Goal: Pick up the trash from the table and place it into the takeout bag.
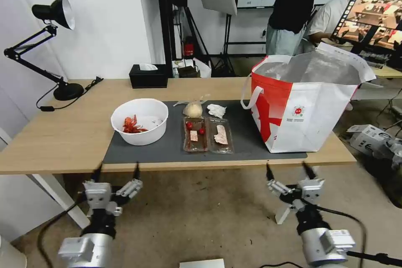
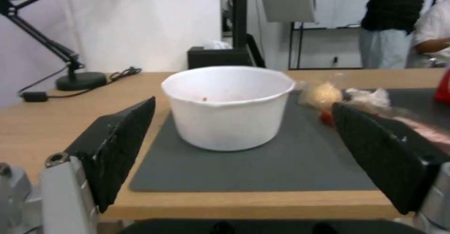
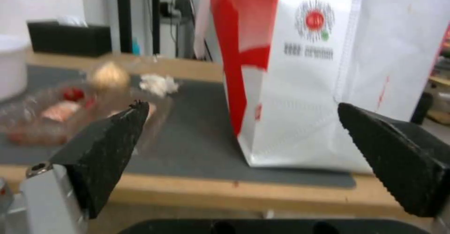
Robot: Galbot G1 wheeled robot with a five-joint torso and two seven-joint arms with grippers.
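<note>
- Two grippers low in head view, short of table near edge: left gripper below bowl, right gripper below takeout bag; jaws spread wide on both, holding nothing.
- Head view cont.: on dark mat, white bowl w/ red crayfish shells at left; clear hinged tray w/ scraps lying open just right of bowl; bagged beige lump and crumpled tissue side by side just behind tray. Bag upright at mat's right end, mouth open, foil lining showing. Black tissue box at back edge, desk lamp far left.
- Left wrist view: left gripper open wide, straight in front of bowl, apart from it, near table edge; beige lump and tissue beyond, beside right-hand finger.
- Right wrist view: right gripper open wide, off table edge, facing bag's lower corner, not touching; tray, lump, tissue on mat on side away from bag.
</note>
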